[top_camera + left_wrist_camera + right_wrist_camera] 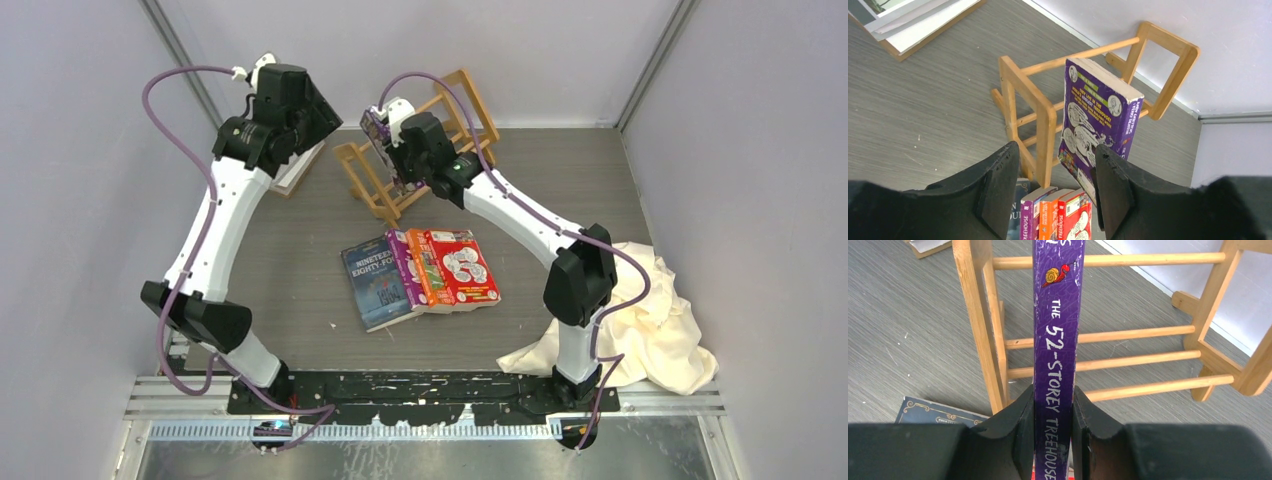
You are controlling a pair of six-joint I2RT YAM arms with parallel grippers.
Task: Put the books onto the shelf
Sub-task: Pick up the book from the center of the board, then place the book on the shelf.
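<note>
We see the grey desk, a cream cloth bunched at its right side, the wooden shelf at the back, four books lying side by side mid-desk, a purple book standing tilted between the shelf's end frames, our right tool clamped on its spine, our left tool spread wide and empty

Plain lavender-grey walls enclose a grey wood-grain tabletop on three sides. Slim silver aluminium posts stand in the two far corners. A silver metal rail runs along the near edge. The light is soft and even, with faint shadows.
</note>
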